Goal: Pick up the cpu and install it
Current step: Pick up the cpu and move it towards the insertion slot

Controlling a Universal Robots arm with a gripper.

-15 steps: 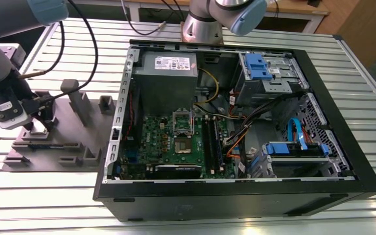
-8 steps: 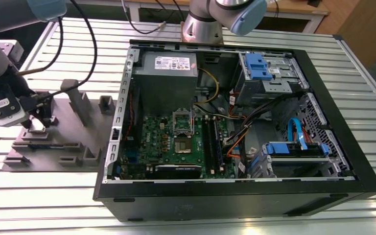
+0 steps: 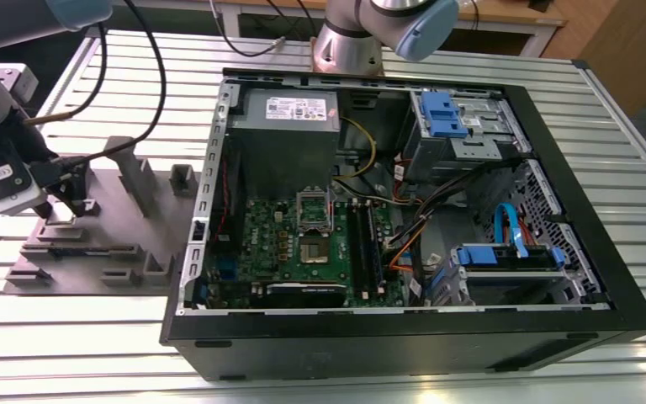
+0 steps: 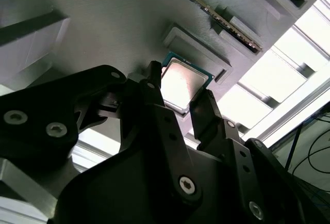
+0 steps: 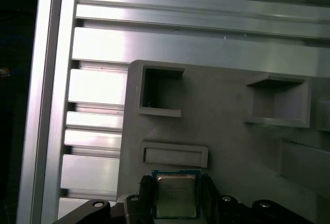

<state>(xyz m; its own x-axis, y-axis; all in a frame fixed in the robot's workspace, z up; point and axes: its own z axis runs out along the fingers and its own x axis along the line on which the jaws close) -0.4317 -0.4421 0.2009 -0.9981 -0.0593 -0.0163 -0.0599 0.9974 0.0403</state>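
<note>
The cpu (image 5: pixel 176 197), a small square chip with a silvery top and green edge, sits between my gripper's two black fingers in both wrist views. My gripper (image 4: pixel 179 94) is shut on the cpu (image 4: pixel 181 82), just over the grey fixture plate (image 5: pixel 232 146) and next to a shallow rectangular recess (image 5: pixel 175 155). In the exterior view my gripper (image 3: pixel 63 212) hangs over the fixture plate (image 3: pixel 121 244) at the exterior view's left, outside the open black computer case (image 3: pixel 413 337). The motherboard's metal-framed socket (image 3: pixel 316 248) lies inside the case.
The fixture plate carries raised blocks (image 3: pixel 132 172) and pockets (image 5: pixel 160 91). Inside the case are a grey power supply (image 3: pixel 289 114), blue drive brackets (image 3: pixel 441 114) and bundled cables (image 3: pixel 413 227). A slatted metal table (image 3: pixel 300 370) bears everything; a second arm's base (image 3: pixel 352 46) stands behind the case.
</note>
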